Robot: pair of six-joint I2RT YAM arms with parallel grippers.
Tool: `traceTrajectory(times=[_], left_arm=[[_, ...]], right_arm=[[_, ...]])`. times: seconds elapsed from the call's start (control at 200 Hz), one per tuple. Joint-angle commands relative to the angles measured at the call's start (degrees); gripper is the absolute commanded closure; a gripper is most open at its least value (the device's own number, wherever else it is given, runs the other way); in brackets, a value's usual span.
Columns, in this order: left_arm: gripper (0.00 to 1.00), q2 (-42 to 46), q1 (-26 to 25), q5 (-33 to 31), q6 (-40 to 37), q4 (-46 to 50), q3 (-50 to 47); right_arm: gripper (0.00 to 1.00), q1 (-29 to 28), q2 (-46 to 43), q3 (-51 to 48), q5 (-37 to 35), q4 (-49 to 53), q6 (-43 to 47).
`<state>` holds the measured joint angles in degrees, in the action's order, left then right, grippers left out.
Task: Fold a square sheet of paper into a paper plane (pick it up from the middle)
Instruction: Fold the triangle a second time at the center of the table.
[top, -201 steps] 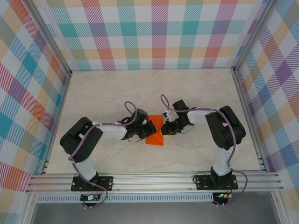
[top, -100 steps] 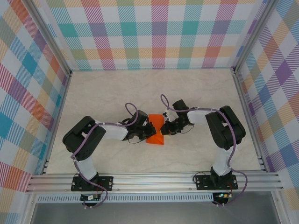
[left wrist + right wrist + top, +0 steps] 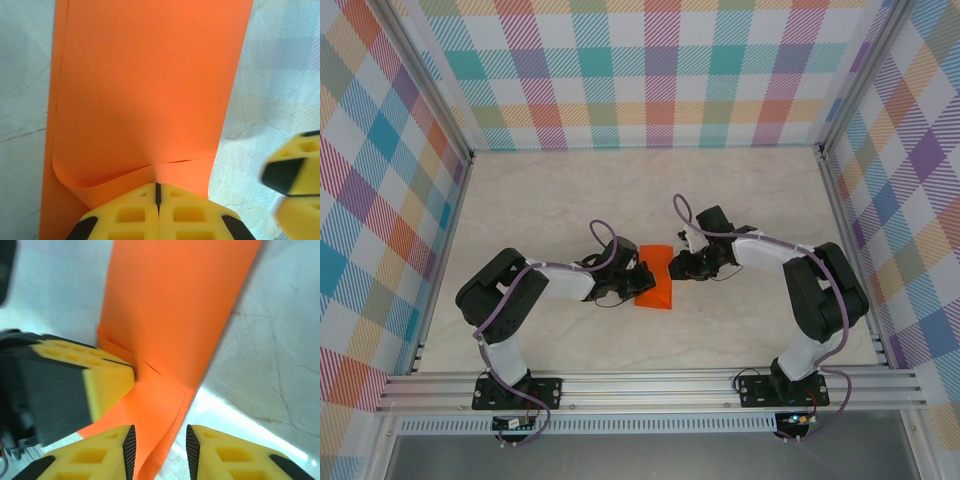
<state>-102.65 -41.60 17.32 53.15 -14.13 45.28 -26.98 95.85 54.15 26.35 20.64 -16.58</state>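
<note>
One square sheet of paper [image 3: 150,75] (folded over) sits with left fingers [image 3: 131,216] clenched on it, right fingers [image 3: 95,460] parted.

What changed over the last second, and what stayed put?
The right arm's elbow swung outward to the right, and the right gripper edged slightly right, jaws open at the orange paper's edge. The left gripper, shut on the paper, barely moved, nor did the paper.
</note>
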Motion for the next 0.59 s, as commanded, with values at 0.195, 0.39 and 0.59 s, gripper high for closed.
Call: traceTrajectory(times=[0.195,0.39,0.59], left_arm=[[1.00,-1.4,-1.4,-2.0,-1.2,4.2,-0.6],[1.00,-1.4,-1.4,-1.3,-1.1,3.0,-0.6],[1.00,-1.7,-1.3,-0.6,-1.4,2.1,-0.5]], right_arm=[[0.84,-6.1,-1.2,-1.5,10.8,-2.3,-6.1],[0.86,-7.4,1.0,-2.5,8.2,-2.9,-9.4],[0.86,-7.4,2.7,-3.6,8.4,-3.7,-11.1]])
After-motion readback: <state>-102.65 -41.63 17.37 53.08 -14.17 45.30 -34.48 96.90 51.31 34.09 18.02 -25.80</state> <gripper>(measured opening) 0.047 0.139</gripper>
